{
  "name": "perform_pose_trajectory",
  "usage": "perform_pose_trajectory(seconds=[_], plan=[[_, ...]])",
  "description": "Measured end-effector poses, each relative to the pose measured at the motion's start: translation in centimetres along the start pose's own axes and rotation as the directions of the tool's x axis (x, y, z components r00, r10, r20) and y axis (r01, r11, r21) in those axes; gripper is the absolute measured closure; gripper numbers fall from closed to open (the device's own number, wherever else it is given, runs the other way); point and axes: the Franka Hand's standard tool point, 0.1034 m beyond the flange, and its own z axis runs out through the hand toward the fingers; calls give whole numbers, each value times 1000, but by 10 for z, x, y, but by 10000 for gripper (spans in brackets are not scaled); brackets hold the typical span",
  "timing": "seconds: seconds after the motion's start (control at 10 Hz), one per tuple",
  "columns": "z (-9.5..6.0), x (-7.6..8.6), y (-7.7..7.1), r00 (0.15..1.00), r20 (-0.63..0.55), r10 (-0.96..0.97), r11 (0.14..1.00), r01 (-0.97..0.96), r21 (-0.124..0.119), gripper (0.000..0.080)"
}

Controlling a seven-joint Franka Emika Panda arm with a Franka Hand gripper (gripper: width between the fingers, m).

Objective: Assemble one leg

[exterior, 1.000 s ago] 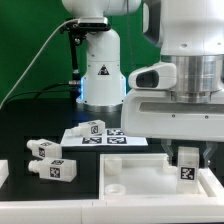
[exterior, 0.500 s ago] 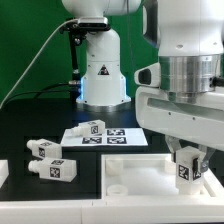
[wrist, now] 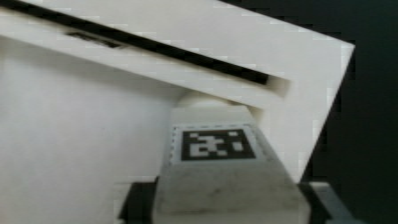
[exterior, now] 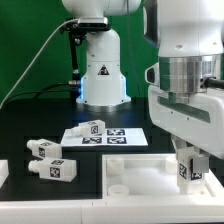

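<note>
My gripper (exterior: 188,160) is shut on a white leg (exterior: 187,170) with a black-and-white tag and holds it upright over the right part of the large white square tray-like piece (exterior: 135,170). In the wrist view the leg (wrist: 217,150) fills the space between my dark fingers (wrist: 139,204), its narrow end pointing at the tray's raised rim (wrist: 196,65) near a corner. Two more legs (exterior: 45,160) lie on the table at the exterior view's left. Another leg (exterior: 92,127) lies on the marker board (exterior: 105,136).
The robot base (exterior: 100,75) stands at the back behind the marker board. A green backdrop (exterior: 30,45) closes the exterior view's left side. A white part (exterior: 3,172) shows at the left edge.
My gripper with the leg has turned in place over the tray-like piece. The other legs have not moved.
</note>
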Motion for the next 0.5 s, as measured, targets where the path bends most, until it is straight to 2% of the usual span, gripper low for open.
perform_pose_trajectory(seconds=[0.2, 0.5], plan=[[0, 1, 1, 984, 16, 175, 985, -175, -1, 514], [0, -3, 0, 889, 41, 457, 889, -457, -7, 514]])
